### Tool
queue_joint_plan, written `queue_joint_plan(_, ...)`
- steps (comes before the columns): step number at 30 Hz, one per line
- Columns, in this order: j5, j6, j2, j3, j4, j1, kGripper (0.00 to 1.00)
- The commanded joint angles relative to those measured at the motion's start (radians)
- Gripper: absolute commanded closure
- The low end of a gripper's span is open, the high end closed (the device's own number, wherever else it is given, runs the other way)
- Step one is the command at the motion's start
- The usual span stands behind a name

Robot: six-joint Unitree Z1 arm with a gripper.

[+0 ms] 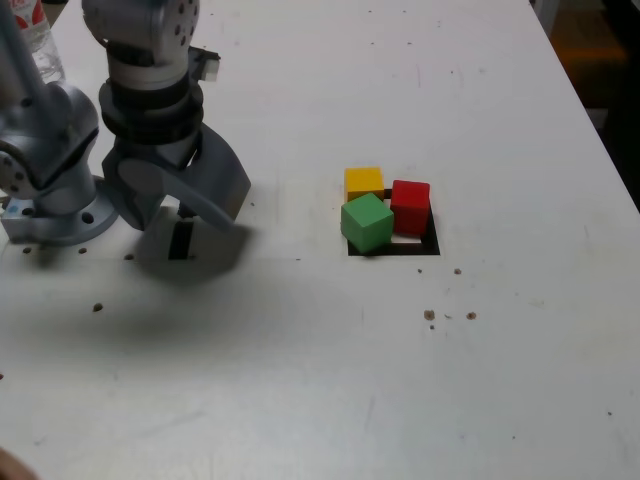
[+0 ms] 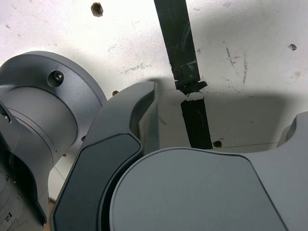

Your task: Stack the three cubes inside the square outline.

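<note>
Green cube (image 1: 367,222), red cube (image 1: 410,205) and yellow cube (image 1: 364,182) sit bunched, touching, on the square outline (image 1: 428,246), unstacked. At exterior view's left, gripper (image 1: 185,208) jaws spread wide, empty, over a tape strip (image 2: 182,57).

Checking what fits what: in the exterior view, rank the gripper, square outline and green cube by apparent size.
1. gripper, though nearer the camera
2. square outline
3. green cube
</note>
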State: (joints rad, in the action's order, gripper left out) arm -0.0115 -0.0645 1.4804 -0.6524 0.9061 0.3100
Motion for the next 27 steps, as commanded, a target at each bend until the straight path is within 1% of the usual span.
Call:
queue_joint_plan(1, -0.001, -0.001, -0.005, 0.000, 0.001, 0.002, 0.00)
queue_joint_plan(10, -0.001, -0.001, -0.005, 0.001, 0.002, 0.002, 0.01)
queue_joint_plan(16, -0.013, -0.001, -0.007, -0.017, 0.014, 0.002, 0.01)
queue_joint_plan(17, -0.019, -0.001, -0.008, -0.027, 0.025, 0.002, 0.01)
queue_joint_plan(19, -0.042, -0.001, -0.008, -0.064, 0.066, 0.003, 0.01)
queue_joint_plan(22, -0.077, -0.001, -0.007, -0.137, 0.155, 0.015, 0.01)
queue_joint_plan(26, -0.134, 0.001, 0.000, -0.276, 0.313, 0.056, 0.02)
queue_joint_plan(27, -0.144, 0.005, 0.002, -0.303, 0.338, 0.063, 0.02)
